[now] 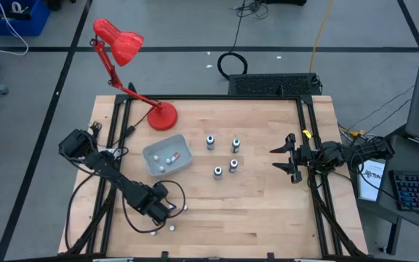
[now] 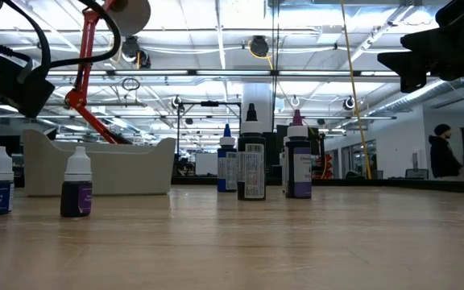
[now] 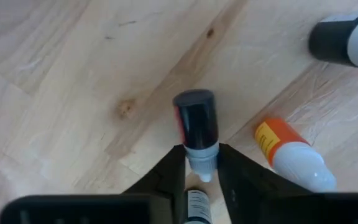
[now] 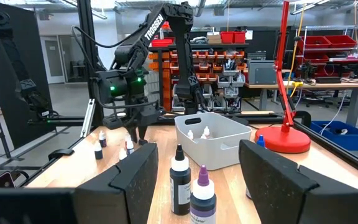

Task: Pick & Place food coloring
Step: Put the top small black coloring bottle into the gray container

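Note:
The food coloring is spread over the table. Four taller dark bottles [image 1: 224, 156] stand at the centre, and they also show in the low view [image 2: 252, 165]. Small white-capped ones lie and stand by the near left edge [image 1: 172, 228], and whitish ones sit in the grey tray [image 1: 167, 155]. My left gripper [image 1: 164, 207] points down at the near left and is shut on one small dark bottle [image 3: 194, 127]. My right gripper [image 1: 282, 159] hovers open at the right, off the table, facing the tall bottles [image 4: 179, 180]. My left gripper pinches the small dark bottle by its white cap [image 3: 201, 163] between the two fingertips [image 3: 173, 168], coming from above and pointing down. The dark body [image 3: 194, 121] reaches beyond the fingertips toward the table. Whether its base touches the wood I cannot tell.
An orange-labelled bottle [image 3: 291, 155] and a dark bottle [image 3: 344, 40] lie close to the held one. Two small bottles [image 2: 77, 187] stand near the tray. A red desk lamp [image 1: 162, 115] stands on the far left of the table. Bare wood stretches along the near right.

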Robot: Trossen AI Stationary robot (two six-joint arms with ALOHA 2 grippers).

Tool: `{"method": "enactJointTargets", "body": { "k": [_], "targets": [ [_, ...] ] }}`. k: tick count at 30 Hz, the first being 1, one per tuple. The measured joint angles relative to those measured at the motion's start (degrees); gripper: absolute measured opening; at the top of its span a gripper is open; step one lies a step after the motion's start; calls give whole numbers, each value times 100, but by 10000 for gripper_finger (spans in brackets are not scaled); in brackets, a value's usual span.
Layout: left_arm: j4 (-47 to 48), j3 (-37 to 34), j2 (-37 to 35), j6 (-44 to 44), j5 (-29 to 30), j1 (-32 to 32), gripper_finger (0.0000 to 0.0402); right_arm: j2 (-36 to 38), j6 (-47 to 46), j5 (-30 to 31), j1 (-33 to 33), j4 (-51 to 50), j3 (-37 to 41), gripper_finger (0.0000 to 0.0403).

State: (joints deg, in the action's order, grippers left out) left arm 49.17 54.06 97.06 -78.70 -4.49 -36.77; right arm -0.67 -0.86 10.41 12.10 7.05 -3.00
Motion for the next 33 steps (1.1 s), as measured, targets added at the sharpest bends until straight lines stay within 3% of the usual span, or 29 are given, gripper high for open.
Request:
{"method": "enactJointTargets", "body": {
  "k": [5, 23, 33],
  "targets": [
    [12, 4, -4, 62, 0, 0, 53, 0, 0, -2, 0, -2, 0, 212],
    [906, 123, -42, 710, 68, 180, 52, 0, 0, 0, 0, 0, 0, 212],
    [2272, 1170, -74, 1458, 751, 288, 45, 0, 0, 0, 0, 0, 0, 212]
  ]
}}
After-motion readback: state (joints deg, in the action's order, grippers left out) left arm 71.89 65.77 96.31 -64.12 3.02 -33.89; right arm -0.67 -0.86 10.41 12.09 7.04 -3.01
